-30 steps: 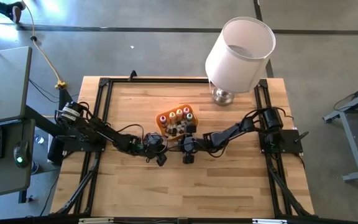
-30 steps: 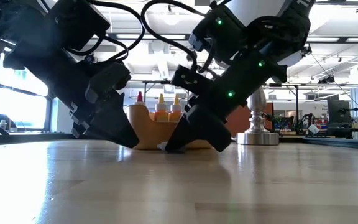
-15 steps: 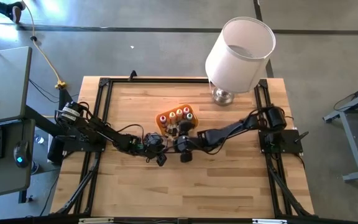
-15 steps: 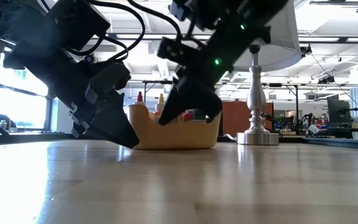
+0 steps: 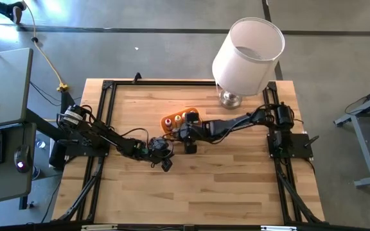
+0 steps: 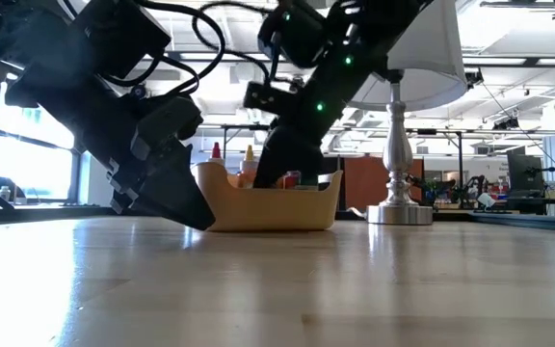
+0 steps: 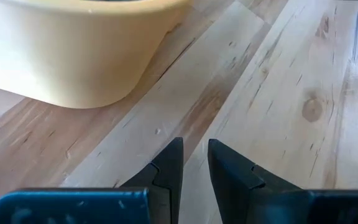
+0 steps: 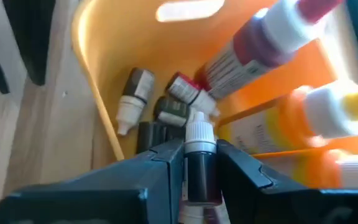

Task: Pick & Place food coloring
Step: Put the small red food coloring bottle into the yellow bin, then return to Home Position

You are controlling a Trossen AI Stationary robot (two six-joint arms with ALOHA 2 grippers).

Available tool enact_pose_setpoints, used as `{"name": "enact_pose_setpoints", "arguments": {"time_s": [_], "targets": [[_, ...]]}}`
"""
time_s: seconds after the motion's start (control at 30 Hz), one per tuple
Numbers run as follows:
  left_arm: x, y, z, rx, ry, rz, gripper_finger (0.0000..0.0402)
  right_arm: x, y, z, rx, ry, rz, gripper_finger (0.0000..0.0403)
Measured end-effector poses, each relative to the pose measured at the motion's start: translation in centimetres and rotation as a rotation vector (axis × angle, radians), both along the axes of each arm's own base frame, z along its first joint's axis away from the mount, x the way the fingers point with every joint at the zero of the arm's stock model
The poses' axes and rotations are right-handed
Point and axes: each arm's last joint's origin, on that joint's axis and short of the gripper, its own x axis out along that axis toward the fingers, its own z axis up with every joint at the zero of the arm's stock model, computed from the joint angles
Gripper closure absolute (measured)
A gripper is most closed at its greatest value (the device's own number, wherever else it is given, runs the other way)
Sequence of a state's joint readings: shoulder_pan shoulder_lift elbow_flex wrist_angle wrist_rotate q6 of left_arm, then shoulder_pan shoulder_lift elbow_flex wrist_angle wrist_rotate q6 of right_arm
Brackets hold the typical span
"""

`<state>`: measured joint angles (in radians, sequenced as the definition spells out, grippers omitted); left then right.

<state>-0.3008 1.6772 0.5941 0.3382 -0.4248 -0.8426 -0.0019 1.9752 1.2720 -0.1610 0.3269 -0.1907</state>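
Note:
An orange tray (image 5: 167, 122) stands mid-table. In it, taller food coloring bottles (image 8: 247, 43) stand with red, orange and yellow tips (image 6: 250, 154), and small vials (image 8: 132, 99) lie on its floor. My right gripper (image 5: 182, 131) reaches over the tray, shut on a small dark vial with a white cap (image 8: 199, 134). My left gripper (image 5: 160, 146) rests low by the tray's near left corner (image 7: 73, 56). Its fingers (image 7: 195, 163) stand slightly apart with nothing between them. My right gripper pinches the vial's dark body (image 8: 199, 171) between its two fingers. The vial lies along the fingers, and its white cap sticks out past their ends. The fingers slant down from the table's right side. The vial is lifted clear, over the vials on the tray's floor.
A lamp with a white shade (image 5: 248, 48) stands on its metal foot (image 6: 398, 202) at the table's far right. A black frame (image 5: 108, 86) runs along the table's edges. Bare wood lies between the tray and the near edge.
My right gripper has risen from the tabletop in front of the tray. It has gone toward the far edge and a little to the left, and now it is over the tray's inside. The tray has stayed where it was.

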Motion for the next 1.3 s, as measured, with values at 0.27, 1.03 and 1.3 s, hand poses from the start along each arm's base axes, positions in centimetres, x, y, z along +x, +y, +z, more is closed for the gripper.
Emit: {"name": "enact_pose_setpoints", "arguments": {"time_s": [0.27,1.03,1.3], "targets": [[-0.1,0.0,-0.1,0.02,0.011,-0.007,0.0328,0.0,-0.6,-0.1,0.001,0.024,0.039,0.032],[-15.0,4.8,15.4,0.234,-0.193,-0.117,0.0328,-0.2,-1.5,4.1,-0.005,0.108,-0.053,0.0255],[-22.4,7.1,15.7,0.383,-0.339,-0.214,0.0328,-6.9,0.4,12.6,-0.055,0.146,-0.11,0.0254]]}}
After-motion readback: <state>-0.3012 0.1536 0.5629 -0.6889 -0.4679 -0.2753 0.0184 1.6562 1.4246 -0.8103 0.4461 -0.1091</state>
